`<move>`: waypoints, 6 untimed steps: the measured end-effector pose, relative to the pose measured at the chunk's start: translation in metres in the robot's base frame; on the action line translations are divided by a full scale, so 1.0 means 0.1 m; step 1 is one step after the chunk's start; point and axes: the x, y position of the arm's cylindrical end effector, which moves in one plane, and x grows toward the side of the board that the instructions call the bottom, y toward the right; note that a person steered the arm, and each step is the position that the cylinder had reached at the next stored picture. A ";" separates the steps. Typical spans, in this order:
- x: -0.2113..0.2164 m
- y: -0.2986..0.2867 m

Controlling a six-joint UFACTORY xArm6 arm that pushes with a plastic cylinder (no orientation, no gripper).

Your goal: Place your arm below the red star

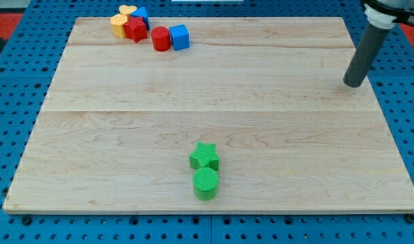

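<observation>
The red star lies near the board's top left corner, in a tight cluster of blocks. My tip rests on the board near the view's right edge, far to the right of the red star and lower in the view. It touches no block.
Beside the red star: a yellow hexagon-like block, a yellow heart, a blue block, a red cylinder and a blue cube. A green star and a green cylinder sit at the bottom centre. The wooden board lies on blue pegboard.
</observation>
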 end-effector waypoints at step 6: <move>-0.36 -4.22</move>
